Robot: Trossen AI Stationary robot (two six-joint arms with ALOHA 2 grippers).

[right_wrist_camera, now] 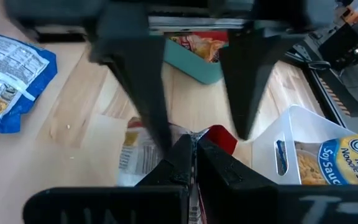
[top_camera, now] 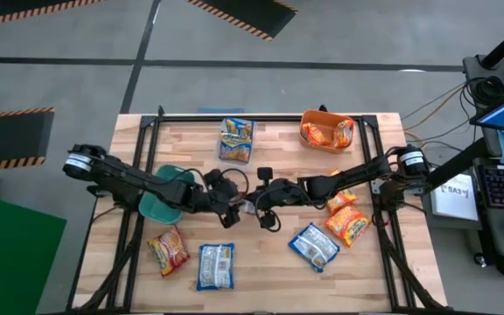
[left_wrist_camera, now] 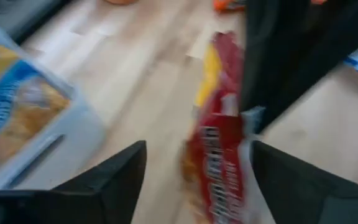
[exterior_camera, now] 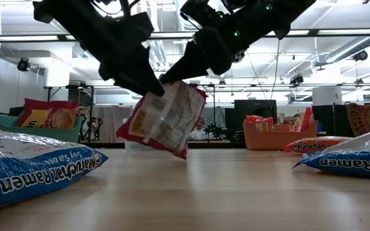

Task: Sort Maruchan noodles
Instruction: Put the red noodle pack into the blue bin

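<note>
A red-and-white noodle packet (exterior_camera: pixel 164 119) hangs between my two grippers over the table's middle (top_camera: pixel 248 208). My right gripper (right_wrist_camera: pixel 194 146) is shut on it, reaching in from the right. My left gripper (left_wrist_camera: pixel 197 149) comes from the left and is open, one finger on either side of the packet (left_wrist_camera: pixel 219 168). Loose packets lie flat on the near half of the table: an orange-red one (top_camera: pixel 169 251), two blue ones (top_camera: pixel 215 265) (top_camera: pixel 313 247) and two orange ones (top_camera: pixel 348 225) (top_camera: pixel 341 199). My right gripper pinches the packet's upper edge (right_wrist_camera: pixel 213 134) between its two shut fingers, slanting down from the right. The packet hangs tilted below the fingers, off the tabletop as far as the low view shows. My left gripper's open fingers (left_wrist_camera: pixel 278 180) flank the packet; I cannot tell whether they touch it.
A teal bin (top_camera: pixel 157 203) stands under the left arm and holds red packets (exterior_camera: pixel 47 114). At the far edge, a clear bin (top_camera: pixel 236 140) holds blue-and-yellow packets and an orange bin (top_camera: pixel 326 131) holds orange ones. Bare wood lies between the loose packets and the near edge.
</note>
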